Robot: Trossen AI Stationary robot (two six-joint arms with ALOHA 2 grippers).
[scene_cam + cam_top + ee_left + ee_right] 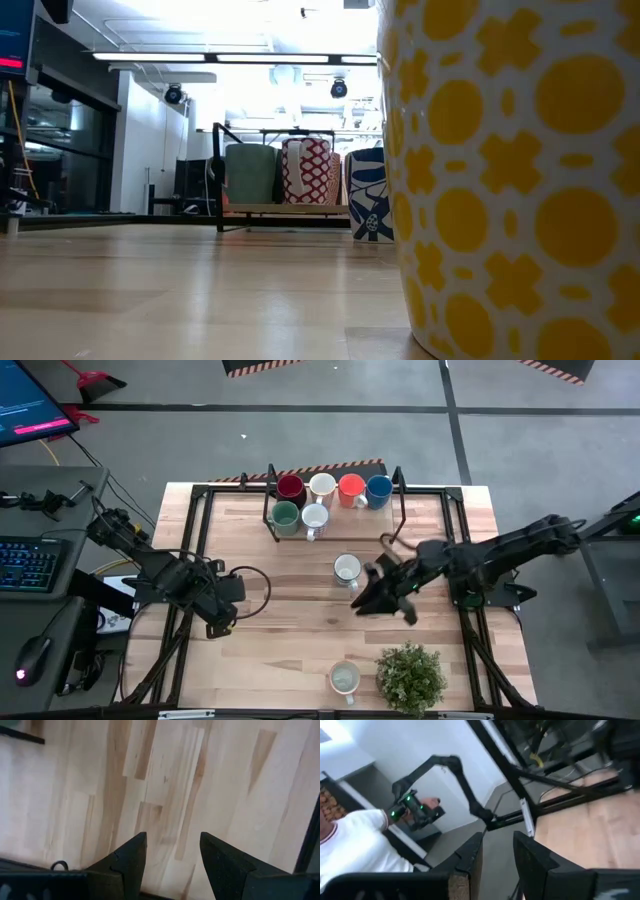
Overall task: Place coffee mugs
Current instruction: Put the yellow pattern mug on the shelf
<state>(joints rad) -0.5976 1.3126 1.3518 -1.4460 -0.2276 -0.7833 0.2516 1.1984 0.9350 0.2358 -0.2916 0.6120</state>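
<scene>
Six mugs [322,502] sit in the rack at the counter's [280,630] far edge. The right hand [372,596], part open and empty, hovers beside a white mug [347,569], probably next to grasp. Left hand [222,622] waits open, empty.

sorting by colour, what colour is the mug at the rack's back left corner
Dark red mug, clearest in the high view.
</scene>
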